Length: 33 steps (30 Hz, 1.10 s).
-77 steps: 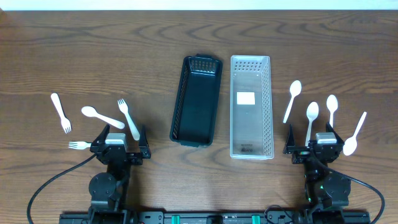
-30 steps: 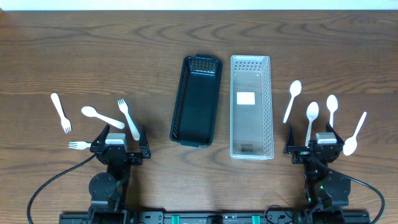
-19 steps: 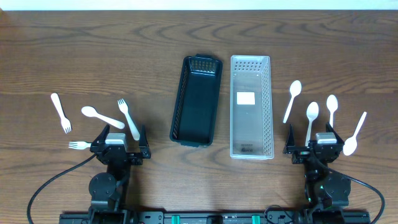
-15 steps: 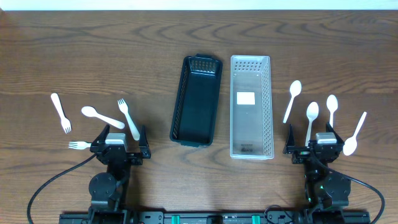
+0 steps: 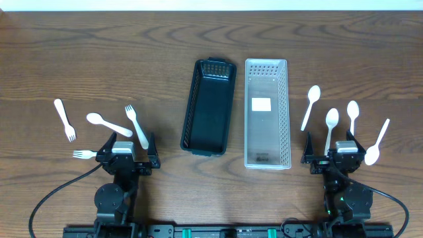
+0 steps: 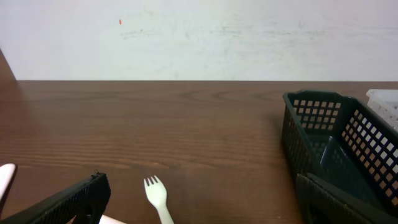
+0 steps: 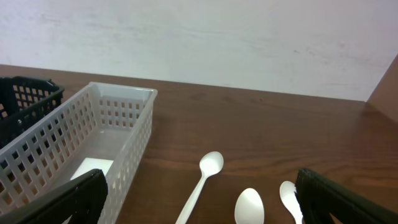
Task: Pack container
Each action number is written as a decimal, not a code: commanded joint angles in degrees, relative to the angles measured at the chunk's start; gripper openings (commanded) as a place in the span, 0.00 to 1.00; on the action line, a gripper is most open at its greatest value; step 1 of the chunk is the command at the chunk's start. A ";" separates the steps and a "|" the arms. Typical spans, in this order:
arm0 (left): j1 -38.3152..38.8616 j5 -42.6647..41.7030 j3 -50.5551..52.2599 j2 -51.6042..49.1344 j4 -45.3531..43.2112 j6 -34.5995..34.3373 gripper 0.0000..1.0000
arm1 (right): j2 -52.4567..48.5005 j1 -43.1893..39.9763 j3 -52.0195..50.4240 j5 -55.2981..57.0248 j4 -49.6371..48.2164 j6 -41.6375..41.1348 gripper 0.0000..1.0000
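Note:
A black basket (image 5: 209,107) and a clear white basket (image 5: 267,112) stand side by side mid-table, both empty but for a label in the white one. Three white forks (image 5: 137,126) (image 5: 65,119) (image 5: 84,155) and a spoon (image 5: 108,123) lie at the left. Several white spoons (image 5: 310,106) (image 5: 330,127) (image 5: 353,116) (image 5: 377,143) lie at the right. My left gripper (image 5: 125,153) is open and empty near the front edge, in front of the forks. My right gripper (image 5: 333,152) is open and empty in front of the spoons. A fork (image 6: 158,198) shows in the left wrist view, a spoon (image 7: 201,183) in the right.
A pale wall (image 6: 199,37) rises behind the far table edge. Black cables (image 5: 56,198) run from both arm bases at the front edge.

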<state>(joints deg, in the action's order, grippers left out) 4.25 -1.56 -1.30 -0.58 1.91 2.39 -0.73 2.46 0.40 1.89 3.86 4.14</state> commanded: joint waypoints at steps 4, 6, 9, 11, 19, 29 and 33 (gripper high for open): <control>0.22 0.07 1.07 0.24 2.14 -0.07 0.98 | -0.02 0.35 -0.09 -0.44 0.26 -0.28 0.99; 0.22 0.07 1.07 0.24 2.12 -0.07 0.98 | -0.02 0.35 -0.09 -0.44 0.26 -0.26 0.99; 0.22 0.07 1.07 0.24 2.12 -0.07 0.98 | -0.02 0.35 -0.09 -0.48 0.26 -0.33 0.99; 0.22 0.04 1.07 0.24 2.14 -0.07 0.98 | -0.02 0.35 -0.09 -0.63 0.28 -0.28 0.99; 0.22 0.07 1.07 0.24 2.12 -0.07 0.98 | -0.02 0.37 -0.09 -0.90 0.28 -2.84 0.99; 0.22 0.07 1.07 0.24 2.12 -0.07 0.98 | -0.02 0.35 -0.09 -0.90 0.28 -2.84 0.99; 0.22 0.07 1.07 0.24 2.12 -0.04 0.98 | -0.02 0.37 -0.09 -0.92 0.28 -2.86 0.99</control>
<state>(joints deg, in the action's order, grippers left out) 4.25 -1.56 -1.30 -0.58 1.91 2.39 -0.73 2.46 0.40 1.45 3.86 2.09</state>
